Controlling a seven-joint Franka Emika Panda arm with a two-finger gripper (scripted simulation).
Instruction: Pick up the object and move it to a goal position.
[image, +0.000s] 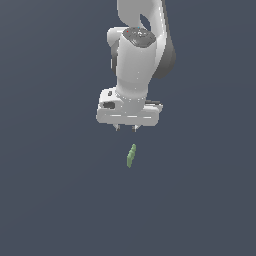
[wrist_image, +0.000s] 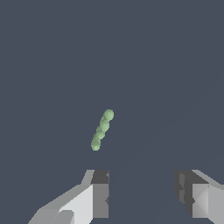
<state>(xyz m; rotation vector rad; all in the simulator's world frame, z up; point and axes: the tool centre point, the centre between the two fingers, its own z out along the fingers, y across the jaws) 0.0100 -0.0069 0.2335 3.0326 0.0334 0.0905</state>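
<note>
Wrist view shows the white robot gripper (wrist_image: 142, 194) with its dark-padded fingers (wrist_image: 100, 192) spread apart and holding nothing. The small slender light-green bumpy piece (wrist_image: 102, 130) lies on the plain dark-grey surface (wrist_image: 175, 65) ahead of the fingers, nearer one finger than the other, apart from both. Its long axis looks slightly tilted from the line running forward between the fingers, so the gripper likely needs to advance and shift sideways before descending.

Matt, bumpy object (wrist_image: 102, 130) (glossy gripper (image: 125, 128))

Open floor all round green piece (image: 131, 155); nothing between it and gripper (image: 126, 129) at 12 o'clock.
</note>
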